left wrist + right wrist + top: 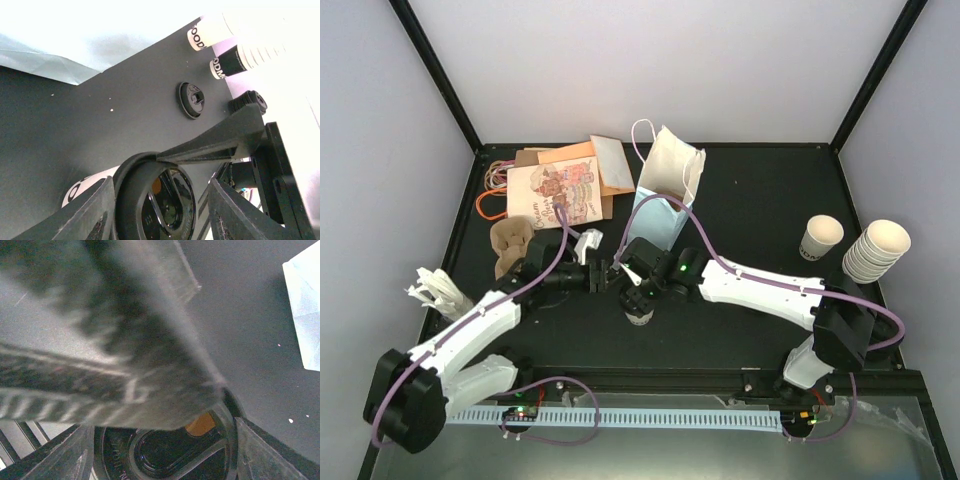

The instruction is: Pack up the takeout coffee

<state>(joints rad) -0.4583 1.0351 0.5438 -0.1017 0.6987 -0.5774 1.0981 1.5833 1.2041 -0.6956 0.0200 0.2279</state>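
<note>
My arms extend inward, wrists nearly meeting. Left gripper (603, 275): jaws parted. Right gripper (636, 292): jaws clamped on the takeout coffee (165, 455).

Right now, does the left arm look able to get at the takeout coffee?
Probably yes: the takeout coffee sits between the open fingers of the left gripper, though the right gripper seems to hold its lid.
</note>
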